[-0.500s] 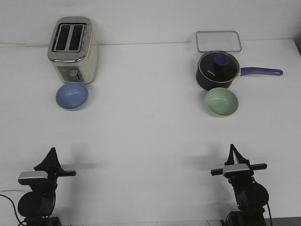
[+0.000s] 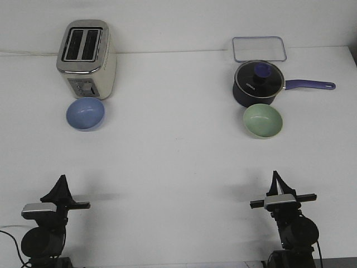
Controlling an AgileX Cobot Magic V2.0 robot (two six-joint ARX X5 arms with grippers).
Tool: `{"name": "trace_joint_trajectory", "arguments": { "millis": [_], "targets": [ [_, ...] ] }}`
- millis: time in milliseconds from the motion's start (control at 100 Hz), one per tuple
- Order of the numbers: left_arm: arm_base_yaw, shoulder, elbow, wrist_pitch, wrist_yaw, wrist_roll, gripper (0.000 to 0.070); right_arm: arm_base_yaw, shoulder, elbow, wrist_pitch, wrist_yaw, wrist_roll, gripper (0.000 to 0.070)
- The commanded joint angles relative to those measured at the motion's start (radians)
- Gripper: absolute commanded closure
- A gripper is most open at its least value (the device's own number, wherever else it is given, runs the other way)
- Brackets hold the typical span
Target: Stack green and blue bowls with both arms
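The blue bowl (image 2: 85,114) sits upright on the white table at the left, just in front of the toaster. At the right, the green bowl (image 2: 263,120) stands upright, right in front of the saucepan. Both bowls look empty. My left gripper (image 2: 61,182) rests low at the near left edge, well short of the blue bowl, its fingers together in a point and holding nothing. Near the front right edge, my right gripper (image 2: 275,177) is likewise shut and empty, some way in front of the green bowl.
A cream and chrome toaster (image 2: 86,58) stands behind the blue bowl. A dark navy saucepan (image 2: 258,84) with a glass lid has its handle (image 2: 310,85) pointing right. A clear rectangular lid (image 2: 259,49) lies behind it.
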Motion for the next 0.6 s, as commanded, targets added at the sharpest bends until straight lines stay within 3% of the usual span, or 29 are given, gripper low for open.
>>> {"name": "trace_joint_trajectory", "arguments": {
  "millis": [0, 330, 590],
  "targets": [
    [0.001, -0.002, -0.019, 0.011, 0.002, 0.005, 0.0685, 0.0, 0.0, -0.002, 0.016, 0.002, -0.039, 0.07],
    [0.001, -0.002, -0.019, 0.011, 0.002, 0.005, 0.0685, -0.001, 0.0, -0.002, 0.016, -0.002, -0.028, 0.07],
    [0.001, -0.002, -0.019, 0.011, 0.002, 0.005, 0.0685, 0.0, 0.0, -0.002, 0.042, -0.003, 0.199, 0.07]
  ]
}}
